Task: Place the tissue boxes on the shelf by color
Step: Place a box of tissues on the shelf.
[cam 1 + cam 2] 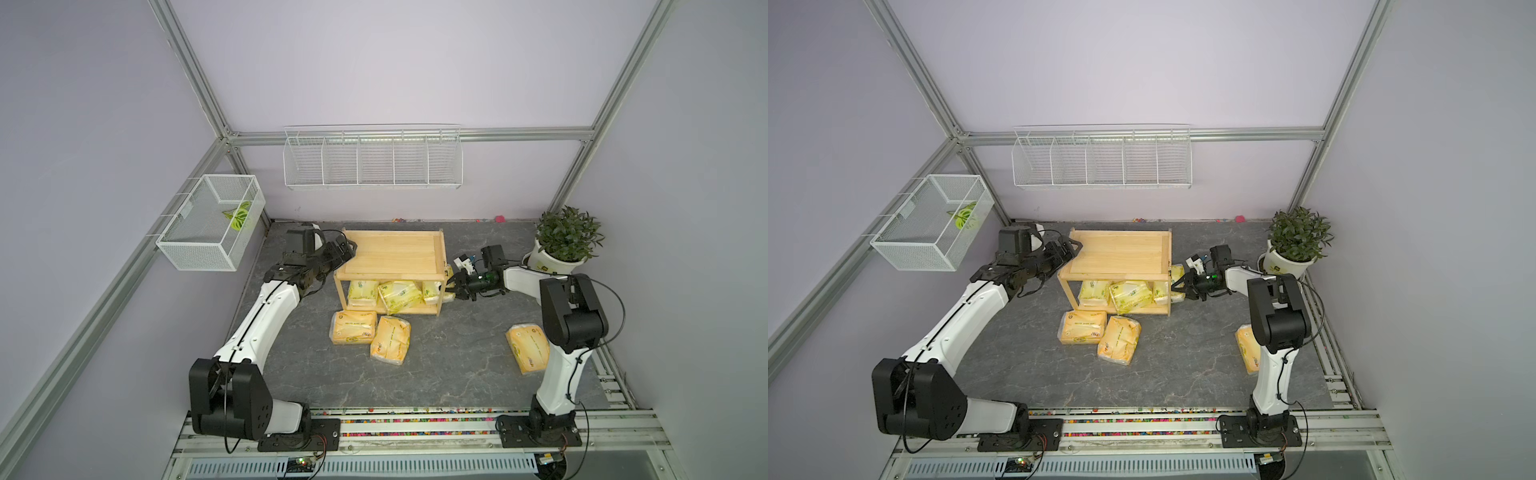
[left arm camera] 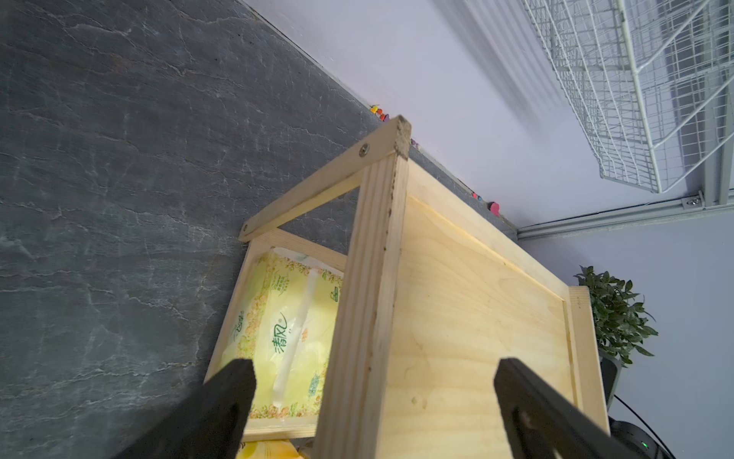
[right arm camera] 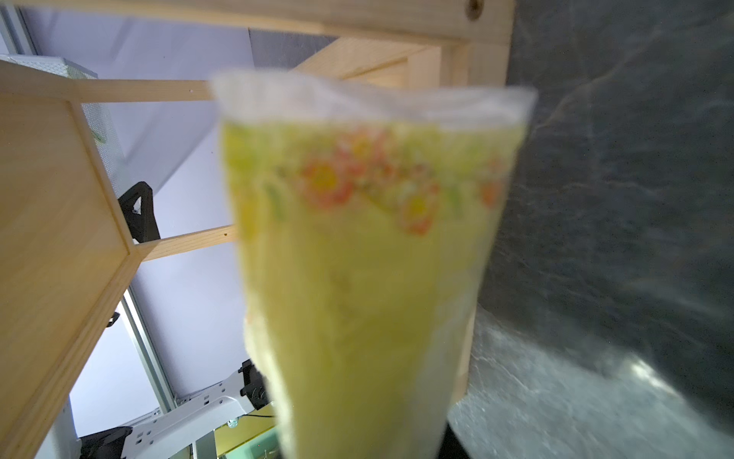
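In a top view, the two-tier wooden shelf (image 1: 395, 253) stands at the back of the grey desk (image 1: 457, 374). Two pale green packs (image 1: 363, 292) lie on its lower tier, and the right hand (image 1: 454, 287) pinches a third pale pack (image 1: 432, 291) at that tier's right end. Three orange packs (image 1: 390, 340) lie on the desk: two touching just before the shelf, one well apart, partly hidden by the right arm (image 1: 569, 311). A potted plant (image 1: 567, 239), a wire rack (image 1: 372, 160) and a mesh basket (image 1: 212, 224) ring the scene. The left wrist view shows the left hand (image 2: 375, 365) spread wide, a finger either side of the shelf's end rim. In the right wrist view the third pale pack (image 3: 369, 258), blurred, blocks much of the shelf (image 3: 59, 190).
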Robot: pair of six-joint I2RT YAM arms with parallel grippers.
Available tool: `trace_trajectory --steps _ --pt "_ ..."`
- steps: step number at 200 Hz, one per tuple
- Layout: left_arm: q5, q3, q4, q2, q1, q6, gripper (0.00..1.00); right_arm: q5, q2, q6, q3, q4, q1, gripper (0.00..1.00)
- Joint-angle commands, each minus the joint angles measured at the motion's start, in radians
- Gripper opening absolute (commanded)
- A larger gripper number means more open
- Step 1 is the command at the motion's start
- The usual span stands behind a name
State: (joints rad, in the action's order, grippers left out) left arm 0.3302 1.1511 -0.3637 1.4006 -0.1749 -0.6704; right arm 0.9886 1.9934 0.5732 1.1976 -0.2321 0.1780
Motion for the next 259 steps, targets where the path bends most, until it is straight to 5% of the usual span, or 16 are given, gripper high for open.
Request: trace_trajectory --steps 1,63,140,196,259 --pt "0.025 0.001 0.024 0.008 0.003 0.023 1.00 0.005 0.035 0.058 0.004 0.056 0.004 0.14" --pt "0.044 -0.014 0.038 0.013 -0.006 0.030 1.00 -0.022 0.059 0.400 -0.065 0.479 0.014 0.14" --pt "0.063 -0.030 0.051 0.018 -0.026 0.034 1.00 -0.029 0.130 0.376 0.026 0.410 0.084 0.18" --pt "0.044 -0.017 0.050 0.014 -0.030 0.034 1.00 -0.083 0.066 0.295 0.003 0.311 0.071 0.59" --pt "-0.086 0.019 -0.002 -0.051 -0.004 0.031 1.00 -0.138 -0.038 0.225 -0.062 0.229 0.019 0.73"
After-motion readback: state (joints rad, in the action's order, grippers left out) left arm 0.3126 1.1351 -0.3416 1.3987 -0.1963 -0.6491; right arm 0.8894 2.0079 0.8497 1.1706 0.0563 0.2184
